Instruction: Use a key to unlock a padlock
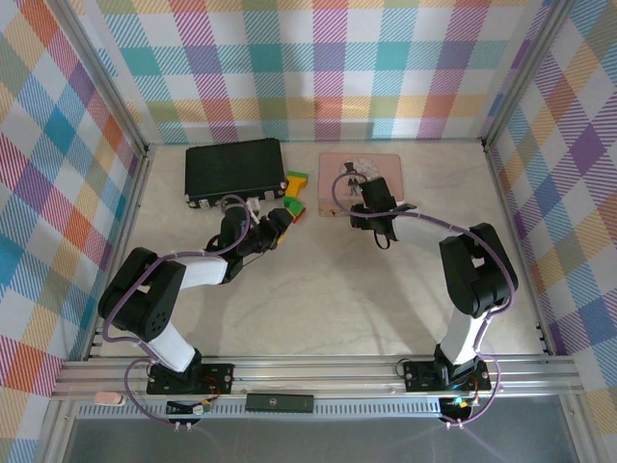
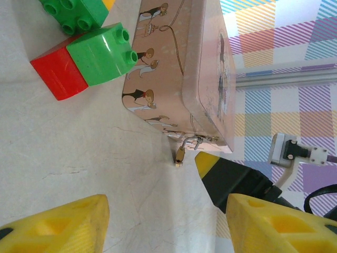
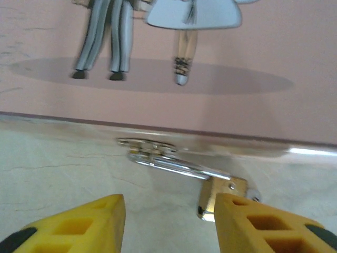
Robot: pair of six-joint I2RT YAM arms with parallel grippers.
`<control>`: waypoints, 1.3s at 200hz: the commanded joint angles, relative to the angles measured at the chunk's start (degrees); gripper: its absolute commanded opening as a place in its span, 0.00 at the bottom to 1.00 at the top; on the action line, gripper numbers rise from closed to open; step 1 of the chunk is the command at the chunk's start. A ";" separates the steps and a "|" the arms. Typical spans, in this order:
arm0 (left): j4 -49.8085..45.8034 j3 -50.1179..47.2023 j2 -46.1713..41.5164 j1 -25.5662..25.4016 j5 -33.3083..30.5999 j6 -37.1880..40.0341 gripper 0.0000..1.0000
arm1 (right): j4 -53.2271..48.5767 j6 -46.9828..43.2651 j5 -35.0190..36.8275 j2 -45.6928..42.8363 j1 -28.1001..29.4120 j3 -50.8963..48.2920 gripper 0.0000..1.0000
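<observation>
Table (image 1: 337, 289), pink tin (image 1: 395, 169), padlock (image 2: 179, 155), blocks (image 1: 295, 183), maybe case (image 1: 234, 169)

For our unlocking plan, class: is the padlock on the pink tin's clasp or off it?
On. The padlock has its shackle through the clasp; its body hangs above the table.

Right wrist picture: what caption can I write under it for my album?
The right claw hovers open beside the tiny brass padlock hooked on the pink tin box.
</observation>
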 commanded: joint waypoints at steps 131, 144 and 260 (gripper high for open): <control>-0.92 0.95 -0.36 0.53 0.43 1.03 0.60 | -6.06 6.72 2.44 7.69 -3.35 3.48 0.43; -0.94 1.12 -0.07 0.53 0.43 0.97 0.60 | -6.18 7.23 1.77 8.36 -3.35 3.69 0.42; -1.77 1.53 -0.65 0.53 0.11 1.11 0.60 | -5.59 11.00 0.71 10.14 -3.39 3.91 0.26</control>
